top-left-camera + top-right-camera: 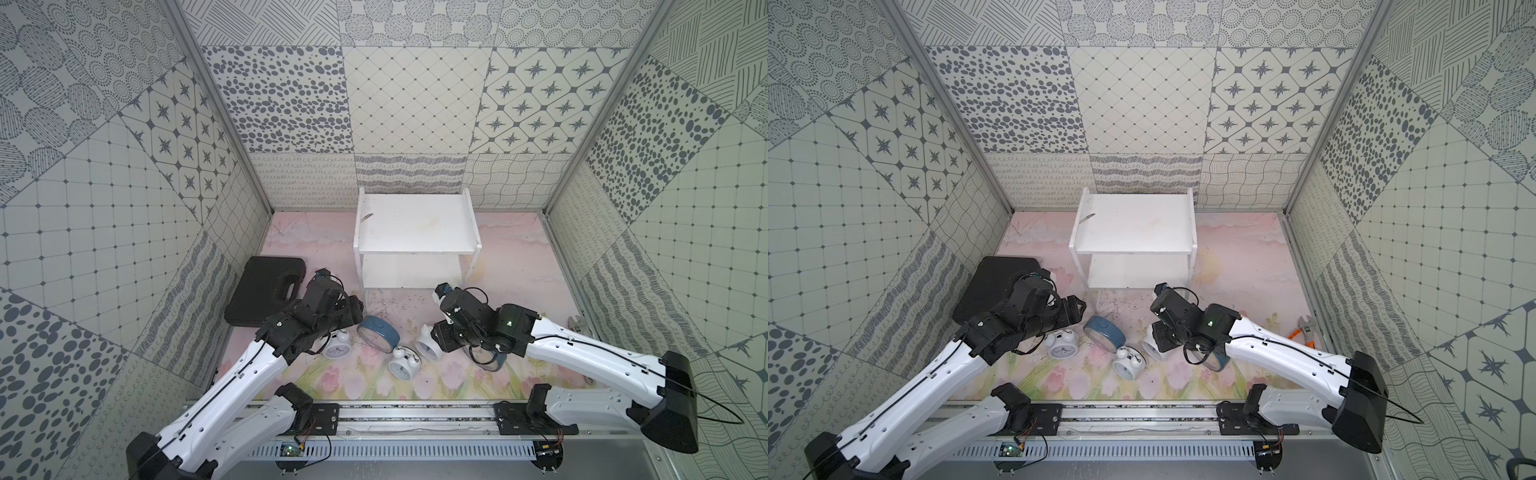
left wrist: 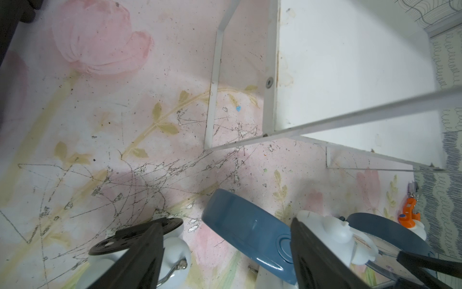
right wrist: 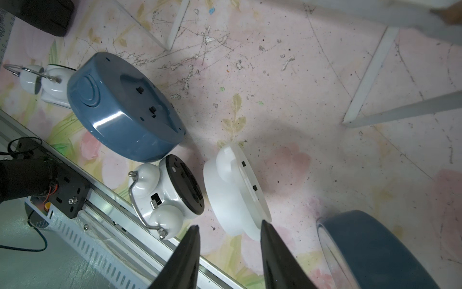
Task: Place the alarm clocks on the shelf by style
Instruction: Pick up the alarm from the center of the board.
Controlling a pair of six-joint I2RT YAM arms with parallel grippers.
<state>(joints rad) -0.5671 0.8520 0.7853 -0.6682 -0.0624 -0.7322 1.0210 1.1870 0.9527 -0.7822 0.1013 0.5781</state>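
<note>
Shelf (image 1: 415,224) of white painted board, two tiers on thin legs with raised side panels, stands at the back of the table (image 1: 519,270) in both top views. The table has a pink floral print, scratched in front of the shelf. A flat black case (image 1: 266,286) lies to the left. All five clocks are on the table, in front of the shelf. They are a glossy round blue clock (image 1: 378,332) tilted on its edge, a left white clock (image 1: 337,347) and a middle white clock (image 1: 402,363) with dials showing, a right white clock (image 1: 428,345), and a second blue clock (image 1: 496,359) half hidden under the right arm (image 1: 582,353). That arm and the left arm (image 1: 232,386) both reach forward and low, wrists bent over the clocks.

In the left wrist view the left gripper (image 2: 226,221) stands wide and holds nothing. Its black fingers (image 2: 315,257) frame the blue clock's smooth outer side.

In the right wrist view the right gripper (image 3: 230,224) is parted more narrowly and is empty. One fingertip is just beside the matt rim of the right white clock (image 3: 237,192). The middle white clock (image 3: 170,195) shows a round black back, domed bells and a wire handle.
</note>
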